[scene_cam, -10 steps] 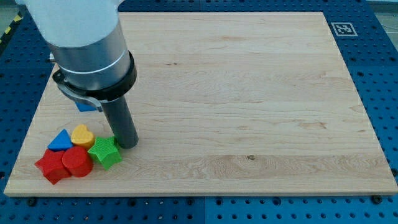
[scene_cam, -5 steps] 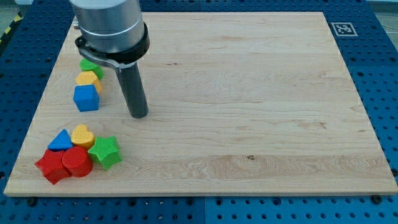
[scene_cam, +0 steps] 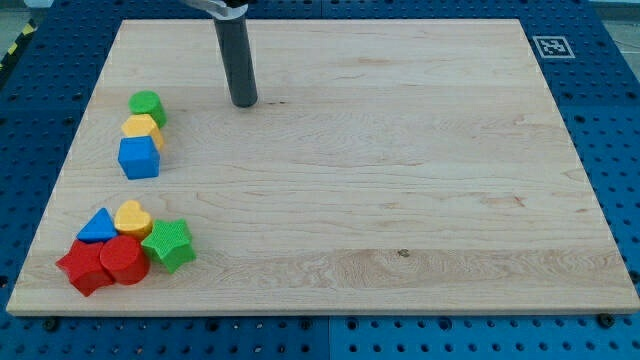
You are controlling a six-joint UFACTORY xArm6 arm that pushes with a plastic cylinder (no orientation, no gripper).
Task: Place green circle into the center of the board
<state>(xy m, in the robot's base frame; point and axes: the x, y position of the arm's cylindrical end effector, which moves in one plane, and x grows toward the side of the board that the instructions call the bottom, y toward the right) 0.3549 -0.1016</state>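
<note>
The green circle [scene_cam: 147, 105] lies near the board's left edge, at the top of a short column with a yellow block [scene_cam: 142, 129] and a blue cube [scene_cam: 138, 157] below it. My tip [scene_cam: 244, 102] stands on the wooden board [scene_cam: 400, 170], to the right of the green circle and about level with it, a clear gap apart. The rod rises out of the view's top.
A second cluster sits at the bottom left: blue triangle [scene_cam: 98, 227], yellow heart [scene_cam: 132, 216], green star [scene_cam: 168, 245], red cylinder [scene_cam: 124, 260] and red star [scene_cam: 84, 267]. A black-and-white marker [scene_cam: 550, 46] is at the board's top right corner.
My tip has moved from beside the green star at the bottom left up and slightly right toward the view's top. The arm's body has left the view, uncovering the green, yellow and blue column.
</note>
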